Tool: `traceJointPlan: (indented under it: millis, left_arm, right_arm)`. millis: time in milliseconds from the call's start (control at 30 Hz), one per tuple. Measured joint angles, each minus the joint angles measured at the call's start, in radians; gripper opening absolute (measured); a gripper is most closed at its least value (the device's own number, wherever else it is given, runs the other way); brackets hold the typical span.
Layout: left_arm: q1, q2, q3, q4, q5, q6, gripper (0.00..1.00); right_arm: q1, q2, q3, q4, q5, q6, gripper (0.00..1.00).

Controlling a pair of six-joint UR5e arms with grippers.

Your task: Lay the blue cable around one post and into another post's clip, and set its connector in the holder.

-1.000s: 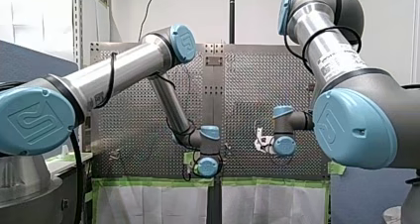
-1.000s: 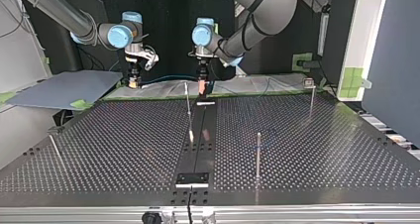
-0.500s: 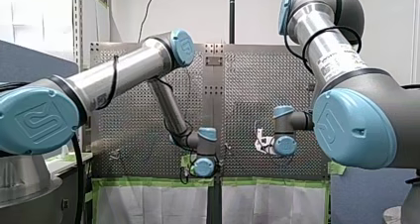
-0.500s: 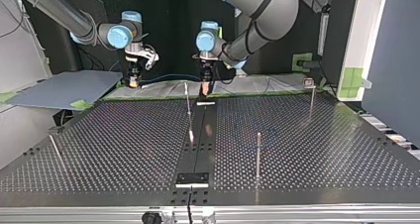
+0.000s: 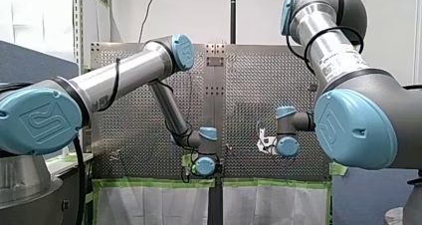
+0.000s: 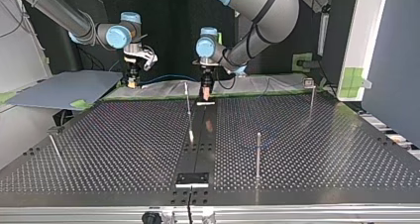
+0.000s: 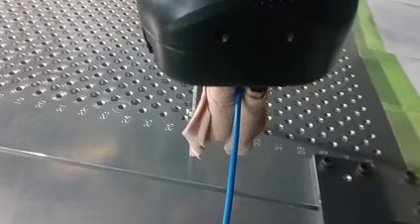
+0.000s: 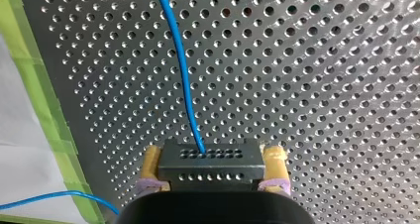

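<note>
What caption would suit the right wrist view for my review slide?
My right pincer clamps the black rectangular connector, its thin blue cable running ahead over the perforated metal table.

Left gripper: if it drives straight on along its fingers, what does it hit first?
Most likely the table's smooth centre plate. My left gripper, shut on the blue cable, points down at it, and the left wrist view shows nothing else in between. How far off the plate is, I cannot tell.

Blue cable [image 7: 229,194]: one end behind my left tool [image 7: 229,130], the other past the frame's edge.
</note>
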Motion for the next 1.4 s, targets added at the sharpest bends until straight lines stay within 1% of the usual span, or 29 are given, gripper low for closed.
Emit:
traceJointPlan:
  millis: [100, 233, 367, 600, 800, 1033, 1267, 1400]
  left_arm:
    - [0.000, 0.000, 0.006, -0.002, 0.005, -0.001, 0.00]
    - [0.000, 0.000, 0.008, -0.003, 0.008, -0.003, 0.00]
    - [0.000, 0.000, 0.009, -0.003, 0.008, -0.003, 0.00]
    - [0.000, 0.000, 0.013, -0.001, 0.007, 0.017, 0.00]
    - [0.001, 0.000, 0.024, -0.003, 0.005, 0.026, 0.00]
    - [0.002, 0.000, 0.031, -0.003, 0.009, 0.027, 0.00]
    - [0.004, 0.000, 0.035, -0.004, 0.012, 0.029, 0.00]
    - [0.006, 0.000, 0.041, -0.004, 0.015, 0.033, 0.00]
  right_arm:
    - [-0.003, 0.000, -0.003, -0.006, -0.002, 0.008, 0.18]
    - [-0.005, 0.001, -0.019, 0.003, -0.007, 0.014, 0.18]
    - [-0.009, 0.003, -0.027, 0.011, -0.008, 0.016, 0.18]
    - [-0.018, 0.010, -0.031, 0.012, -0.005, 0.015, 0.18]
    - [-0.030, 0.029, -0.041, 0.005, -0.007, 0.014, 0.18]
    - [-0.051, 0.049, -0.057, 0.002, -0.010, 0.015, 0.18]
    - [-0.073, 0.077, -0.080, 0.007, -0.022, 0.015, 0.18]
    - [-0.082, 0.090, -0.087, 0.000, -0.029, 0.015, 0.18]
